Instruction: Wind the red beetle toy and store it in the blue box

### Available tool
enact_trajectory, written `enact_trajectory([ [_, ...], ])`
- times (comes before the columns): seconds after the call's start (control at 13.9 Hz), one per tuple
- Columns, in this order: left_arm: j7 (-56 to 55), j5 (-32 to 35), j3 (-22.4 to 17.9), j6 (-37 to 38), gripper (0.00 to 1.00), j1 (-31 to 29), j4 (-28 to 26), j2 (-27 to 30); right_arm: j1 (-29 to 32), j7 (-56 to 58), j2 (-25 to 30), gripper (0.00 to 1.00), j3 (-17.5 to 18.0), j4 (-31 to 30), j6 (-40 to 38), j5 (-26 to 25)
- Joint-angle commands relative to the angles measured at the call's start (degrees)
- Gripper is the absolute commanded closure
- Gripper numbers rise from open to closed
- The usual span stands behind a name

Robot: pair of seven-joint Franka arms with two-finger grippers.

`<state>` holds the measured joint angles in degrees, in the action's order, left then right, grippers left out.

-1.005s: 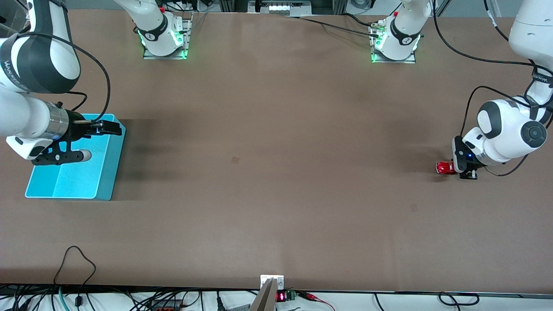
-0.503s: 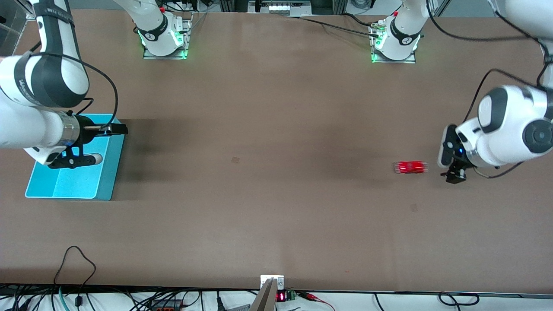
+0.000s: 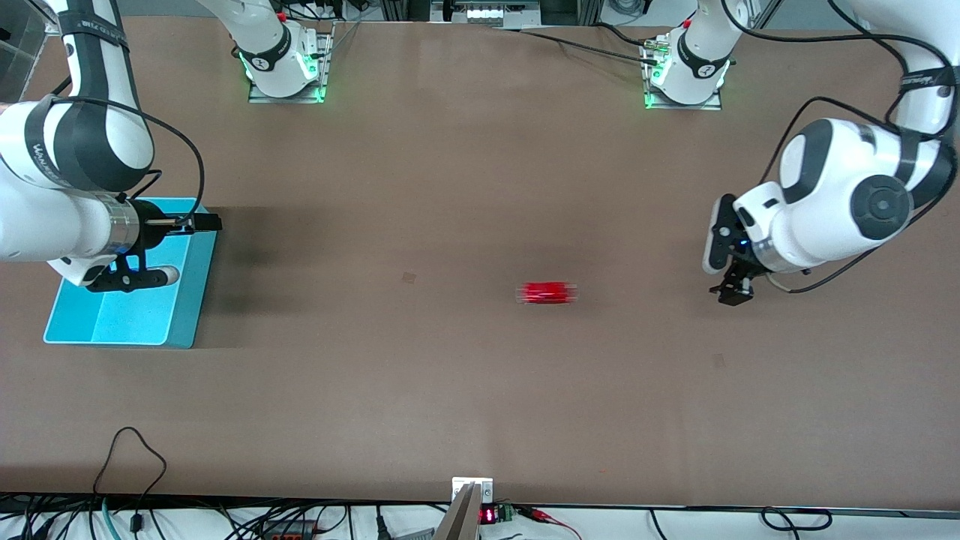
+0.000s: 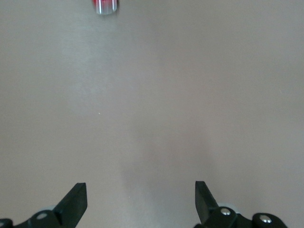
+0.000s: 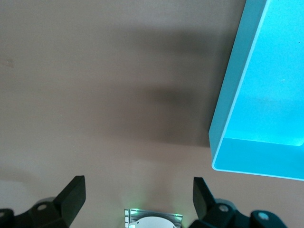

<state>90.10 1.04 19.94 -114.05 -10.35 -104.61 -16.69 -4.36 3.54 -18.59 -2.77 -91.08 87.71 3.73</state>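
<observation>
Toy (image 3: 548, 292) is loose on the bare table (image 3: 480, 390), roughly mid-table, blurred in the front view, so it is running under its own spring. A second ago it sat between the left gripper's fingers at the left arm's end of the table; half a second ago it was already free and just clear of them. It has since covered a long stretch toward the right arm's end. Winding and release therefore look done.

Left gripper (image 3: 733, 293): released, jaws wide, nothing between them. It has lifted off the table and drifted a little after the toy, but the toy is well apart from it. The left wrist view shows the toy (image 4: 105, 6) only at the frame edge, with empty table between the fingers (image 4: 76, 202).

Right gripper (image 3: 201, 223): also released and empty, hanging over the box's (image 3: 112, 315) edge that faces the toy. It has barely moved; this arm waits.

Box sits at the right arm's end, open and empty as far as visible.

Judgement: storing is what remains. The toy heads roughly toward the box along the table; it must stop or be caught before a grasp. The right arm looks better placed. Risk: a moving toy is hard to pinch.
</observation>
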Motion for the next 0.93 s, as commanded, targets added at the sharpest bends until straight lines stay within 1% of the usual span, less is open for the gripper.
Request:
enact_trajectory([
  [0.0, -10.1, -1.0, -0.2, -1.0, 0.00, 1.6, 0.0, 0.3, -0.4, 0.3, -0.2, 0.00, 0.2, 0.1, 1.1, 0.8],
  [0.14, -19.8, -1.0, -0.2, -5.0, 0.00, 3.5, 0.1, 0.3, -1.2, 0.3, 0.1, 0.00, 0.5, -0.1, 1.3, 0.8],
  [0.29, -29.8, -1.1, -0.2, -5.8, 0.00, 4.3, 0.4, 0.7, -2.8, 0.1, 0.0, 0.00, 0.5, -0.1, 0.5, 0.7],
  [0.36, -34.4, -1.2, -0.2, -5.8, 0.00, 4.4, 0.5, 0.9, -3.0, 0.0, -0.3, 0.00, 0.5, -1.1, 1.8, 0.8],
  [0.5, -43.9, -0.9, -0.6, -5.8, 0.00, 4.9, 3.1, 1.5, -3.5, 0.2, 0.1, 0.00, 0.6, -3.5, 4.7, 0.5],
  [0.57, -50.4, -0.7, -0.9, -5.8, 0.00, 5.2, 3.6, 2.0, -3.4, 0.6, 0.3, 0.00, 0.7, -4.9, 6.8, 0.3],
  [0.65, -57.3, -0.7, -1.7, -5.8, 0.00, 5.2, 4.2, 2.0, -3.2, 1.0, 0.4, 0.00, 0.7, -5.5, 8.9, 0.3],
  [0.72, -65.3, -0.8, -3.1, -5.8, 0.00, 5.5, 5.7, 2.0, -3.1, 3.8, 0.4, 0.00, 0.7, -6.1, 10.9, 0.2],
  [0.86, -76.6, -0.6, -6.8, -5.4, 0.00, 7.3, 7.4, 2.8, -1.8, 12.6, 0.4, 0.00, 0.7, -8.3, 15.8, 0.2],
])
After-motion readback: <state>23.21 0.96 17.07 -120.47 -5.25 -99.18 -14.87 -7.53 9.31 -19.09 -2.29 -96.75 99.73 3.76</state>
